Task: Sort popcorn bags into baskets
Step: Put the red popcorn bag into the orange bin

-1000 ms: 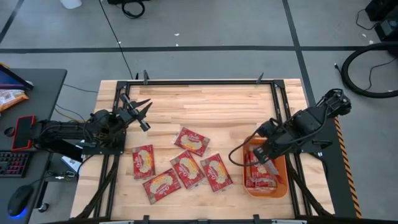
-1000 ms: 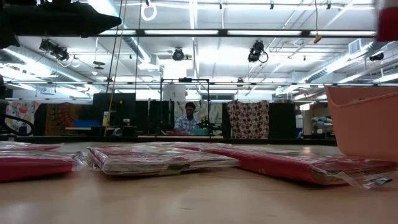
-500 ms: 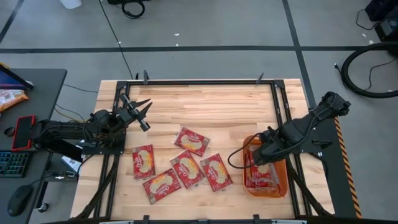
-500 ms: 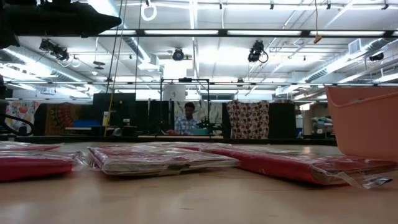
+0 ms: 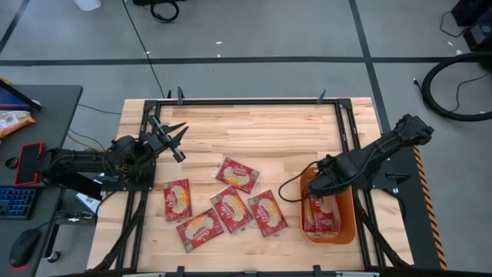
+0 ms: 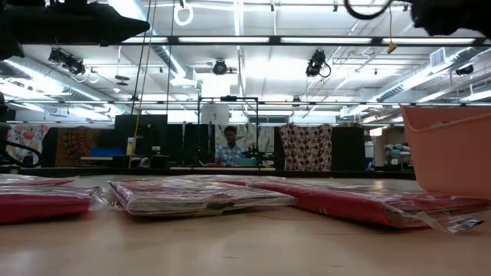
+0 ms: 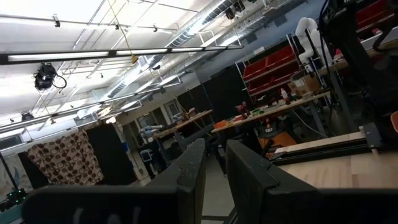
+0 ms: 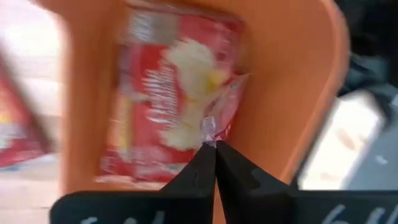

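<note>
Wooden table (image 5: pixel 261 131) carries five loose popcorn bags (image 5: pixel 231 206) left of the orange basket (image 5: pixel 347 223), which holds more. Just above these, the right gripper (image 8: pixel 211 148) reaches over the basket, fingers pinched on a bag's corner. Left gripper (image 5: pixel 175 137) idles raised, slightly parted, empty.

Wooden tabletop (image 5: pixel 254 131) in black frame. Dark desk (image 5: pixel 46 115) beside it: keyboard (image 5: pixel 14 203), mouse (image 5: pixel 23 248), red phone (image 5: pixel 29 164), orange snack bag (image 5: pixel 14 121). Person (image 6: pixel 225 147) seated far back in room.
</note>
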`<state>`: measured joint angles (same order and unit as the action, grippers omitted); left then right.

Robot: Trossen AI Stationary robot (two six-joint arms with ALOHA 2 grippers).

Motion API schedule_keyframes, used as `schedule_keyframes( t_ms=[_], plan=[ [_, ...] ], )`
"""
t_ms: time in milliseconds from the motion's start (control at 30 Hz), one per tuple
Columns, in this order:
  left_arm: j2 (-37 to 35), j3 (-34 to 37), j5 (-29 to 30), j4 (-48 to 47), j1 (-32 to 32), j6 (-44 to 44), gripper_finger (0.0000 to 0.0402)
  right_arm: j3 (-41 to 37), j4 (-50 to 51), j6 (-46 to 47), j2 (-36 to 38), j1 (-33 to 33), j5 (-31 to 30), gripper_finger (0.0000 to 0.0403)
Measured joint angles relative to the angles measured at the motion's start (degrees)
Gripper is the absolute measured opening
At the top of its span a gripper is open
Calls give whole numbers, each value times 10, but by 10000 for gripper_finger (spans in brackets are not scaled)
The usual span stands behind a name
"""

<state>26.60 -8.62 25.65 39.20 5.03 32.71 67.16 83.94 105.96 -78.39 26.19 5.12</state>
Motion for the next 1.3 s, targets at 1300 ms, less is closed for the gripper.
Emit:
schedule_keyframes(
  t_ms=[1300],
  plan=[
    [0,0,-45,-43,0,-15,68,109,-381,-713,-232,-178,-130,123]
  ],
)
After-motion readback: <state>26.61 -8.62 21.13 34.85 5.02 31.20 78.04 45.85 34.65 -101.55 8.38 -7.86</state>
